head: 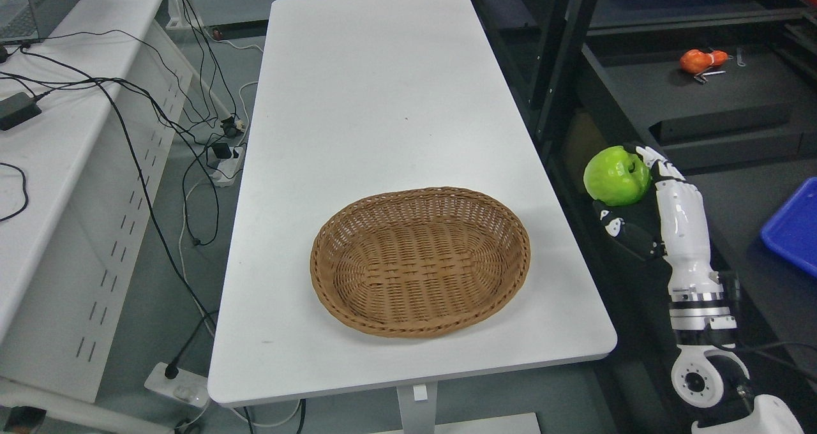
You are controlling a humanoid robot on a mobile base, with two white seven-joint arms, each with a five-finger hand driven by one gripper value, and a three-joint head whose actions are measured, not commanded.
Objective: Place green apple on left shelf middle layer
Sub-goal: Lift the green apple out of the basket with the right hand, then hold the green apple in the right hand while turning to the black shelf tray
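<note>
Our white-and-black right hand (638,198) comes in from the lower right, w/ its fingers curled around the glossy bright-green apple (616,175); the thumb sits below the fruit and the finger tips wrap its right side, so we're gripping it. The left hand isn't visible. The apple is held in the air just off the right edge of the white rectangular table (383,102), over the dark gap between the table and the black metal shelf unit (702,108). It's clear of the empty oval brown wicker basket (420,261), which sits on the near half of the tabletop.

Judging by the pose, we're in the carry phase: fruit lifted, not yet set down. The shelving we see stands to the right of the table; whether that's the "left shelf" meant, we can't tell from here. One dark board carries a small orange-red object (701,60), and a blue plastic tray (794,226) shows at the right edge.

To do this step well, we'd keep the grip steady, since the skin looks slick and the hold is mostly fingertip. We'd move slowly past the black upright post (562,57), keep the wrist level, and come in above the target board w/ margin. We'd lower till the apple rests flat, then release, so it doesn't roll.
</note>
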